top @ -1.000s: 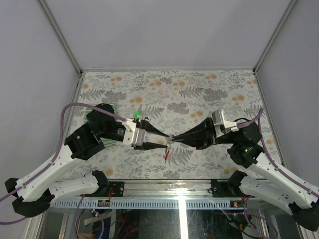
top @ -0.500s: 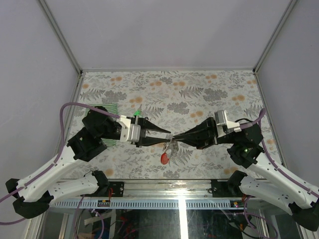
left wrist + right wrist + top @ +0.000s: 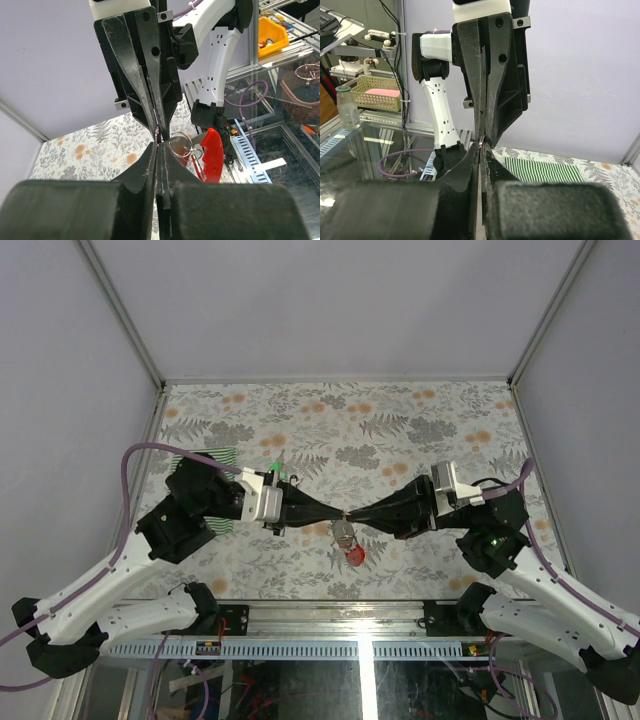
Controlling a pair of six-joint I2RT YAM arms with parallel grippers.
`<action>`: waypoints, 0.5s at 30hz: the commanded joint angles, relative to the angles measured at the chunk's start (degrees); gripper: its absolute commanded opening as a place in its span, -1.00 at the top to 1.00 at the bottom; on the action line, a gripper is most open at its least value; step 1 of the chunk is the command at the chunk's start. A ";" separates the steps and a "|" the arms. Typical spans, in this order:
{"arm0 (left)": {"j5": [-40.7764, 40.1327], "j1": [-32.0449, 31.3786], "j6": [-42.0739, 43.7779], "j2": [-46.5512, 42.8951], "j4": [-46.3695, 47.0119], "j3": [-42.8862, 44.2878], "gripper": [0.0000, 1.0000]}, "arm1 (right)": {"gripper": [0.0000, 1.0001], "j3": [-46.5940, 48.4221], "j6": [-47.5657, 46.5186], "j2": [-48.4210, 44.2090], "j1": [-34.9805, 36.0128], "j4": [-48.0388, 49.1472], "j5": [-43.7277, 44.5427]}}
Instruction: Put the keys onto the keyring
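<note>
2 arms tip to tip above the bench (image 3: 400, 420)
Jaws of the left gripper (image 3: 338, 513) and right gripper (image 3: 353, 513) are clenched, likely steadying the keyring (image 3: 180, 142) beside their tips; red tag (image 3: 214, 152) dangles.

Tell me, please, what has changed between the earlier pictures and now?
The left gripper closed its spread fingers and now meets the right gripper tip to tip. The silvery metal keyring hanging there swung, carrying its red plastic tag rightward in the top view. The right gripper stayed shut, in place.
</note>
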 commanded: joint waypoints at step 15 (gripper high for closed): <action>-2.00 0.42 13.52 9.48 -30.64 19.87 1.00 | 0.51 11.72 -18.13 -2.76 0.44 -28.36 6.11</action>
